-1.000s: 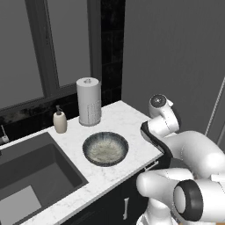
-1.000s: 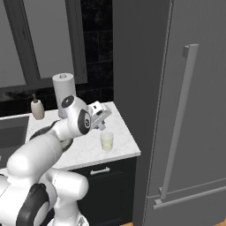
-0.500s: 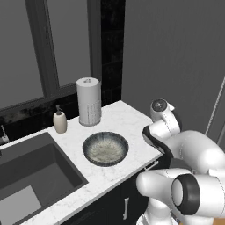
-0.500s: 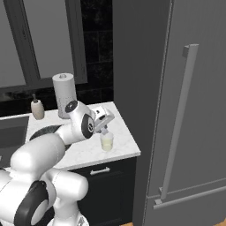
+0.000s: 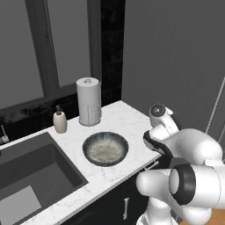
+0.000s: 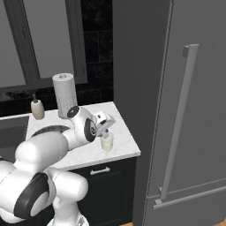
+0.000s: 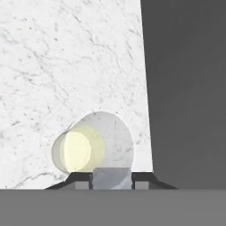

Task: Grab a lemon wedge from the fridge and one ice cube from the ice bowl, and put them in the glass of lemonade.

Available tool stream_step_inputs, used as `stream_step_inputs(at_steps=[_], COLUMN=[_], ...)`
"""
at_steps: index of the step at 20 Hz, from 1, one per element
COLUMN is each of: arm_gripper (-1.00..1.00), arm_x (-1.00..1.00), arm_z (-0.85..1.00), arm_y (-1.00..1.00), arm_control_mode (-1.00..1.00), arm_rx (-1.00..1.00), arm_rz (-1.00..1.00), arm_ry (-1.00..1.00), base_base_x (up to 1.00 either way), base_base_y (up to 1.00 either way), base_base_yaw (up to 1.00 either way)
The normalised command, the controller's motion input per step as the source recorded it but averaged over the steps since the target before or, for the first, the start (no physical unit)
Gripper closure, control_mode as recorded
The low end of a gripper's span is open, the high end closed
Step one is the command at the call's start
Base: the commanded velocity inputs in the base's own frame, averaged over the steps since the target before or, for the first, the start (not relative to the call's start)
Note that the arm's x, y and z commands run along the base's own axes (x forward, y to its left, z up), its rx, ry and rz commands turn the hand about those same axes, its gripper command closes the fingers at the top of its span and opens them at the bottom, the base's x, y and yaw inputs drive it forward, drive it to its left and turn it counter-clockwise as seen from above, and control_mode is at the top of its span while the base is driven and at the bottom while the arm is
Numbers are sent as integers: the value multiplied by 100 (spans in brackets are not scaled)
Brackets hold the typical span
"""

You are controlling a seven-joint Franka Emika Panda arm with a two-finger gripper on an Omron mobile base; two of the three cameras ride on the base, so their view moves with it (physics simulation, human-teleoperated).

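Note:
My gripper (image 7: pixel 111 182) is shut on a pale, clear ice cube (image 7: pixel 111 177), held between the fingertips just above the rim of the glass of lemonade (image 7: pixel 90 148). In the right base view the gripper (image 6: pixel 107 127) points down over the glass of lemonade (image 6: pixel 107 142), which stands near the counter's right end beside the fridge (image 6: pixel 194 110). The fridge door is closed. The ice bowl (image 5: pixel 105 148) sits mid-counter, left of the arm. The lemon wedge is out of view.
A paper towel roll (image 5: pixel 88 101) and a beige soap bottle (image 5: pixel 59 121) stand at the back of the marble counter (image 5: pixel 127 121). A dark sink (image 5: pixel 30 176) lies to the left. The fridge's side wall closes off the counter on the right.
The hand has swung right and come down with the ice cube, from beside the glass to just over its mouth. The bowl and glass have stayed put.

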Motion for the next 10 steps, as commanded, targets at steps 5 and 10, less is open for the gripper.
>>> stream_step_inputs(at_steps=[5,10], arm_gripper=[100,100], arm_x=[24,21], arm_z=[-11,-16], arm_y=[0,-1], arm_control_mode=[-100,-100], arm_rx=[0,0], arm_rz=[-3,-3], arm_ry=[1,1], base_base_x=[0,0], base_base_y=[0,0], base_base_yaw=[0,0])
